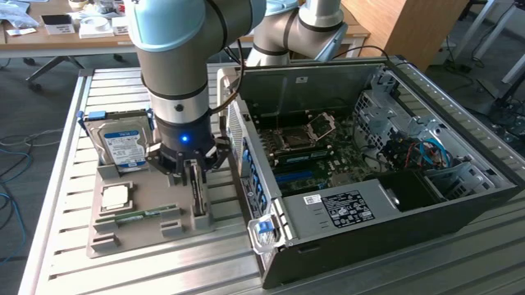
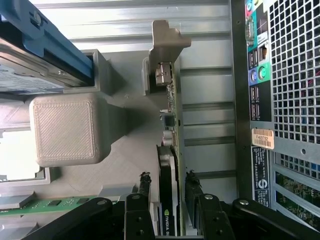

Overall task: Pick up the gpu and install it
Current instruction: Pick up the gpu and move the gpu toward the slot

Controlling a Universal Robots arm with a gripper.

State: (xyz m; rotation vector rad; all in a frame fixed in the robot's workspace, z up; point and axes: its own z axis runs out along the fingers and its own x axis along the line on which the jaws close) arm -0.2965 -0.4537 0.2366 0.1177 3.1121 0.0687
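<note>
On the exterior view's left, a gray tray (image 1: pixel 156 200) lies on the slatted table (image 1: pixel 123 270). It has a shaped pocket for each part, likely so the arm meets each one in a known pose. The hard drive (image 1: pixel 123 146) stands upright at the tray's far left, and nearer lie the CPU (image 1: pixel 115 196) and memory stick (image 1: pixel 147 215). Along the tray's right edge the gpu (image 1: pixel 198 193) stands on edge between posts, its top free for a grasp from above. The gripper (image 1: pixel 193 165) is down over it. In the wrist view its fingers (image 2: pixel 144 186) straddle the card, parted, with a slim gap each side, so I judge nothing is clamped yet. Right of that, the open case (image 1: pixel 394 246) lies with its board (image 1: pixel 328 153) facing up.
</note>
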